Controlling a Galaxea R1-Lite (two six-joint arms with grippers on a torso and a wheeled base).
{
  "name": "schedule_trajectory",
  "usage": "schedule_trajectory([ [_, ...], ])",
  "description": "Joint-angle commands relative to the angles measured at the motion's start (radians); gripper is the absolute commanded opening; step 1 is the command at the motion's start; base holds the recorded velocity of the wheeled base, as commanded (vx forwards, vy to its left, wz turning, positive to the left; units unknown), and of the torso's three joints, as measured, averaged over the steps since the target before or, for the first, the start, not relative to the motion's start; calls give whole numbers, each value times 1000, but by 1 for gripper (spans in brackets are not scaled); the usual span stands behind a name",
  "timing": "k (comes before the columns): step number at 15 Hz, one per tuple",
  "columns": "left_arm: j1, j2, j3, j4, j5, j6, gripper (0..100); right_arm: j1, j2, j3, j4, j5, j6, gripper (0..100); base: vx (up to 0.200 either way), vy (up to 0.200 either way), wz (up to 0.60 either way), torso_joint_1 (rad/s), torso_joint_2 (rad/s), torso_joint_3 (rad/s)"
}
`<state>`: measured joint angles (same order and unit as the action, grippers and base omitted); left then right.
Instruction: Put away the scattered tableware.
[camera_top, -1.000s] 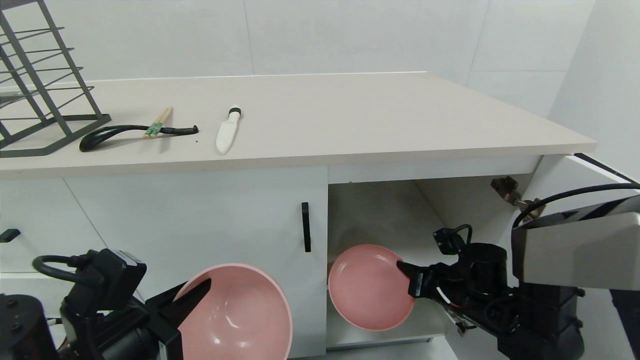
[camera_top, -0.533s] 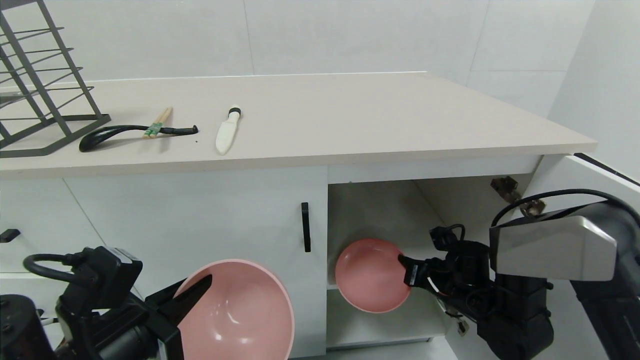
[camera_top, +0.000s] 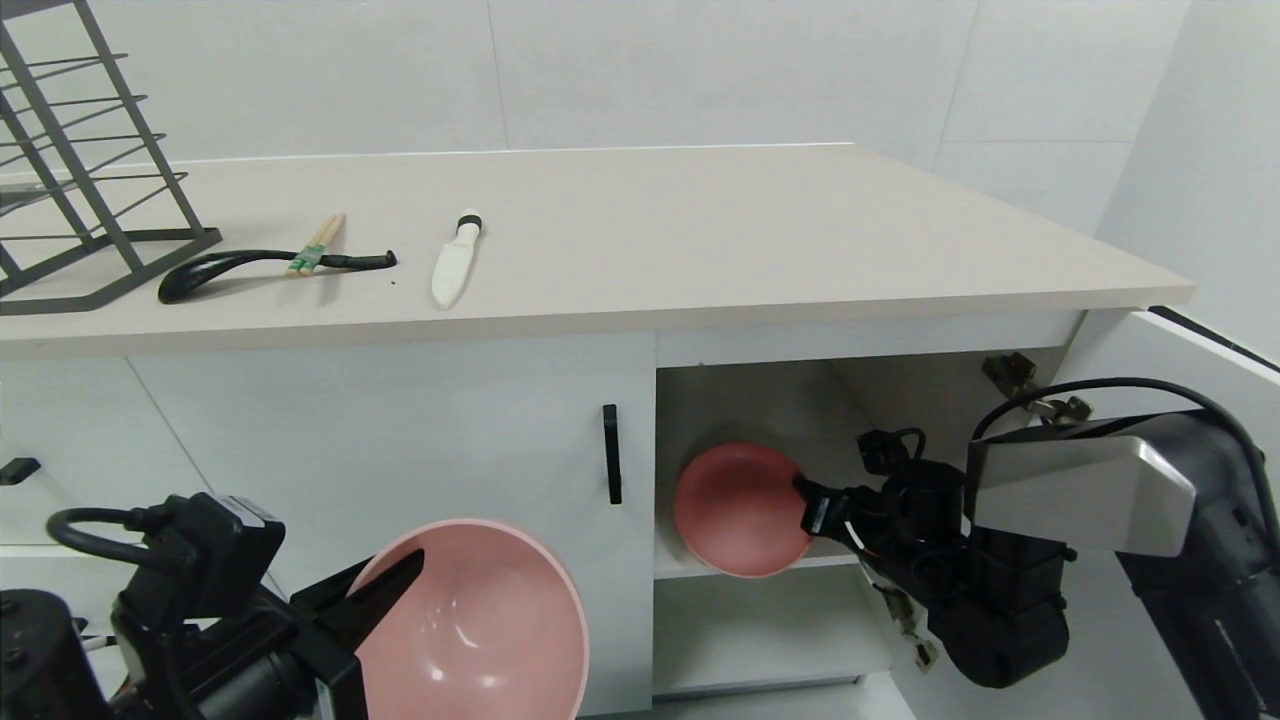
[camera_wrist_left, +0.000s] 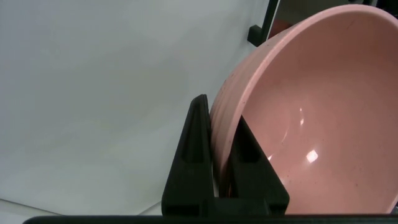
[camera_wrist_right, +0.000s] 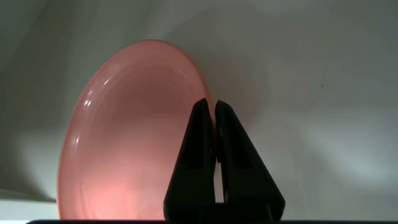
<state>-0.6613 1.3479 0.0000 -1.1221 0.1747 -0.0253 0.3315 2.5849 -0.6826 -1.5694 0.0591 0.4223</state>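
Observation:
My right gripper (camera_top: 802, 497) is shut on the rim of a pink plate (camera_top: 738, 508), held on edge inside the open cupboard (camera_top: 760, 410) above its middle shelf (camera_top: 830, 562). In the right wrist view the fingers (camera_wrist_right: 200, 134) pinch the pink plate (camera_wrist_right: 130, 137) at its edge. My left gripper (camera_top: 395, 580) is low in front of the closed cupboard door, shut on the rim of a pink bowl (camera_top: 480, 625); the left wrist view shows the pink bowl (camera_wrist_left: 317, 118) clamped between the fingers (camera_wrist_left: 198, 127). On the counter lie a black ladle (camera_top: 240, 268), chopsticks (camera_top: 317, 244) and a white knife (camera_top: 456, 260).
A dark wire dish rack (camera_top: 80, 170) stands at the counter's left end. The closed cupboard door has a black handle (camera_top: 612, 454). The right cupboard door (camera_top: 1190, 350) stands swung open beside my right arm. The lower cupboard shelf (camera_top: 760, 640) lies below the plate.
My right gripper has carried the pink plate deeper into the cupboard, to the middle shelf's level. The left gripper and bowl have hardly moved.

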Motion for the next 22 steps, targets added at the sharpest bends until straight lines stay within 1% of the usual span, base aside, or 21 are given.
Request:
schedule_trajectory([
  [1,0,2,0,1,0,-1,0,0,14,-25,-1,-1,1,0,0,0,0,0,0,0],
  [9,-3,5,0,5,2,-2,0,1,49,-71,-1,2,27,0,0,0,0,0,0,0],
  [11,-3,5,0,5,0,-2,0,3,67,-117,-1,4,59,0,0,0,0,0,0,0],
  [15,-3,14,0,5,2,-2,0,4,87,-135,-1,10,59,0,0,0,0,0,0,0],
  [17,-3,16,0,7,2,-2,0,0,95,-170,2,8,56,0,0,0,0,0,0,0],
  [18,-3,16,0,7,2,-4,0,-2,95,-176,22,5,46,100,0,0,0,0,0,0],
  [22,-3,16,0,5,2,-4,0,-12,112,-206,8,2,21,100,0,0,0,0,0,0],
])
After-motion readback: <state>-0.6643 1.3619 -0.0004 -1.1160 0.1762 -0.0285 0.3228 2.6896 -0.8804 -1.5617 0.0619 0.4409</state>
